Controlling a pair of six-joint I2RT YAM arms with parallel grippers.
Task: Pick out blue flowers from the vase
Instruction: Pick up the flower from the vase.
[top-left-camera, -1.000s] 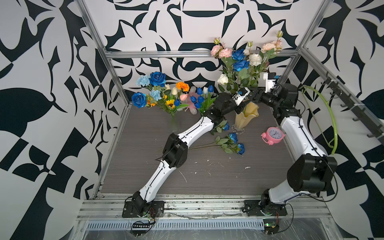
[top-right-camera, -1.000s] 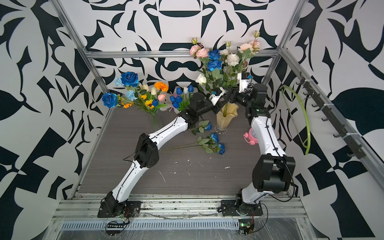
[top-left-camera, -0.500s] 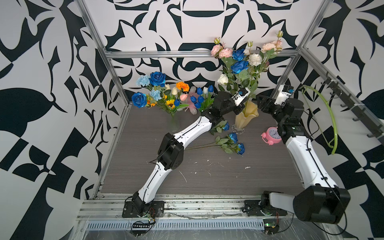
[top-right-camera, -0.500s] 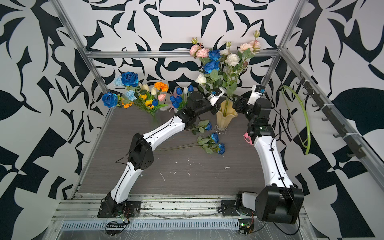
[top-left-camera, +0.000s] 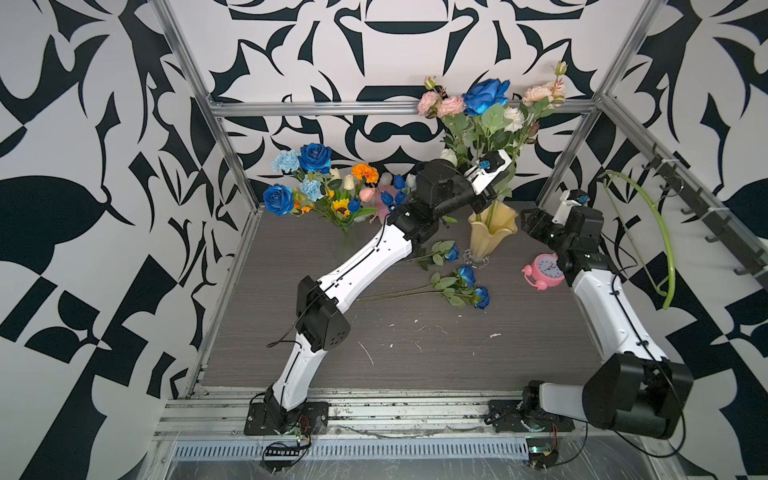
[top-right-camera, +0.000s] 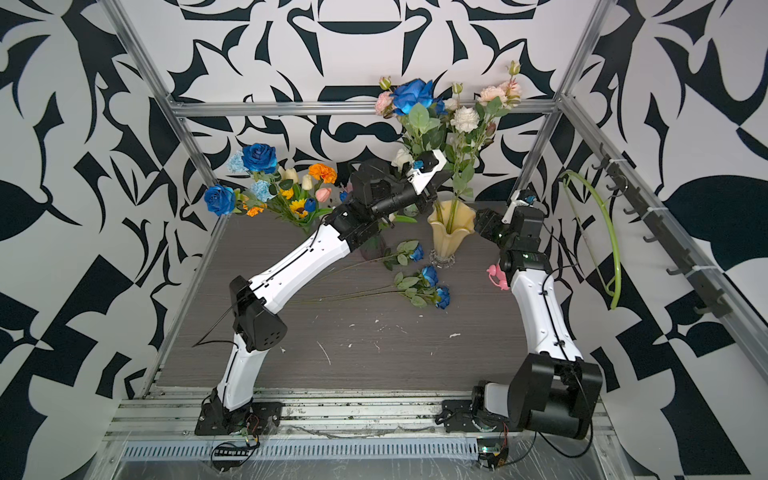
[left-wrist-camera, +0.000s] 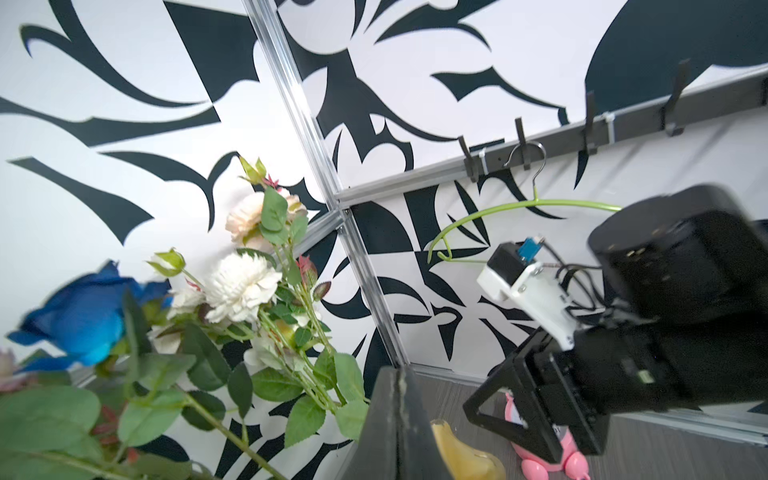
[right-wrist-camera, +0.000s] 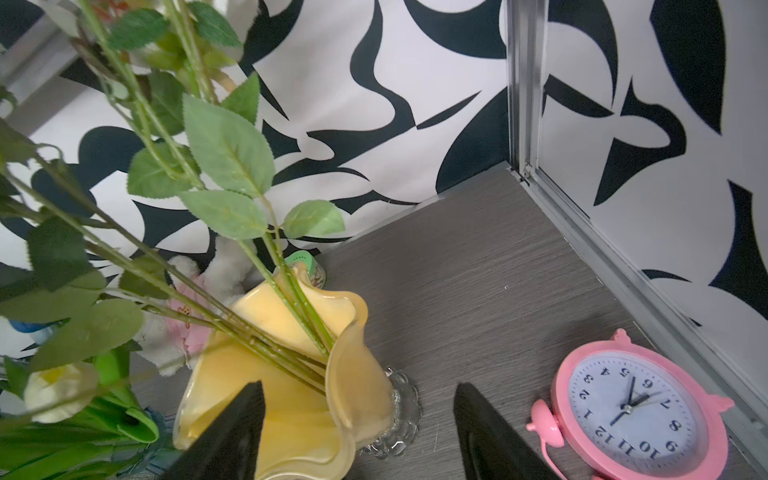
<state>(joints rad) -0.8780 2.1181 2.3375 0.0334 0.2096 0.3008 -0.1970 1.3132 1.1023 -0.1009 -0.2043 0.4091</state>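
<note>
The left end effector (left-wrist-camera: 395, 378) has its jaws pressed together among the stems above the yellow fluted glass vase (top-left-camera: 492, 232). Whether a stem is pinched between them is hard to tell. The right end effector (right-wrist-camera: 359, 386) stands with jaws spread wide, holding nothing, just beside the vase's rim. Two deep-blue roses stand in the vase among pink and white blooms. Three small blue roses (top-left-camera: 467, 276) lie on the grey wood-grain tabletop (top-left-camera: 415, 353) near the vase's foot.
</note>
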